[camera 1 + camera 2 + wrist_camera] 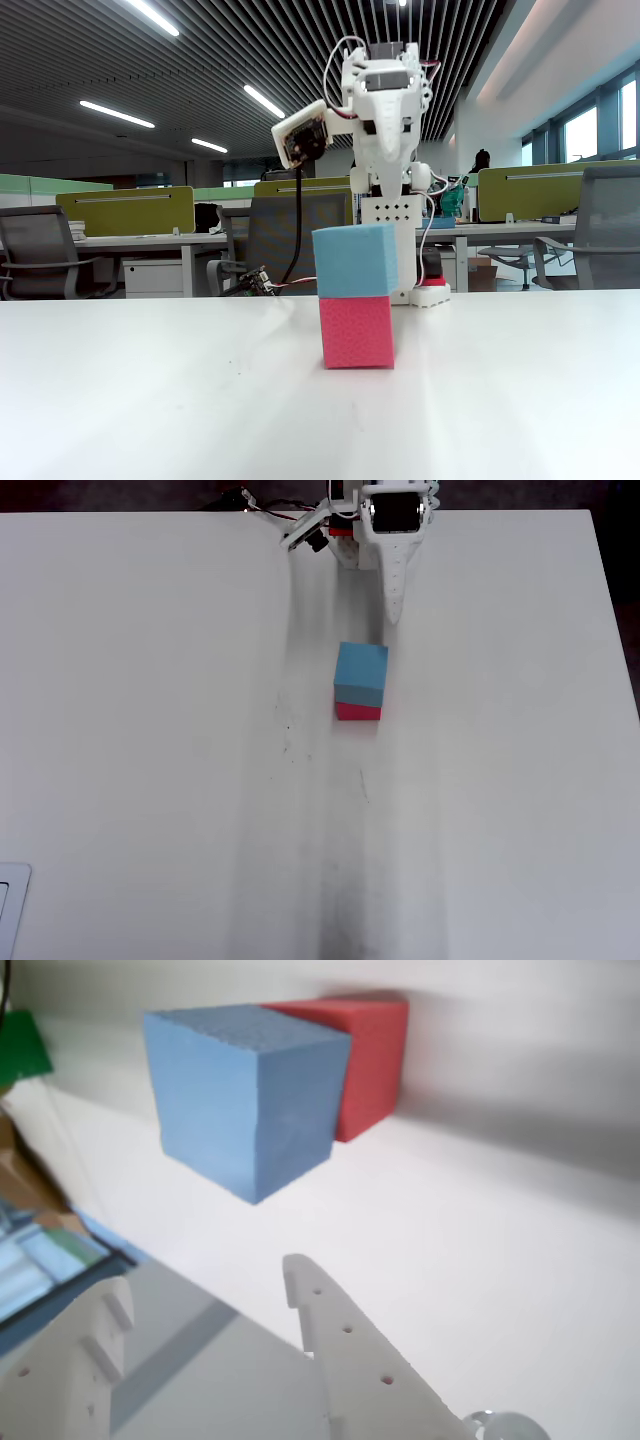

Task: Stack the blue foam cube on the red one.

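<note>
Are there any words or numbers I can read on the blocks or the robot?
None: no text can be read anywhere.
The blue foam cube and the red one have plain faces.
The gripper and white table show no writing.

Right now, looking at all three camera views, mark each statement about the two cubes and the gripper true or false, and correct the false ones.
1. The blue cube sits on top of the red cube. True.
2. The gripper is clamped on the blue cube. False: it is apart from both cubes and holds nothing.
3. The red cube rests on the white table. True.
4. A third cube, green, stands beside the stack. False: only two cubes are there.
</note>
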You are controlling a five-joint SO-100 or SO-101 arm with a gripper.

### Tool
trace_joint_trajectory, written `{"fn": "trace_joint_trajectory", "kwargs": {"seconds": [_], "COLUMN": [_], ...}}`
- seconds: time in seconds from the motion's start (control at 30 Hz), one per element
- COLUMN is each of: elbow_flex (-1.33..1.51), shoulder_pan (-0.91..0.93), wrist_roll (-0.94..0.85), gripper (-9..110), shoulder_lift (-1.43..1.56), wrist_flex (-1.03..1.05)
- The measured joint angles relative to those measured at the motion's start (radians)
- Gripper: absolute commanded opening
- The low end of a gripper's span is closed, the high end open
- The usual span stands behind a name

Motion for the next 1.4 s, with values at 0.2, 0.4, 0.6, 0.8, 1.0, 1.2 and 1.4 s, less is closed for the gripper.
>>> {"fn": "trace_joint_trajectory", "kwargs": {"seconds": [0.2,0.4,0.6,0.8,1.0,1.2,1.4], "elbow_flex": [0.081,0.117,0.143,0.143,0.143,0.143,0.143], "shoulder_pan": [-0.035,-0.061,-0.061,-0.061,-0.052,-0.029,0.002], "wrist_roll": [0.000,0.000,0.000,0.000,0.000,0.000,0.000], "gripper": [18,18,18,18,18,18,18], "shoulder_lift": [0.095,0.109,0.109,0.109,0.109,0.109,0.109], "wrist_flex": [0.023,0.048,0.048,0.048,0.048,0.046,0.017]}}
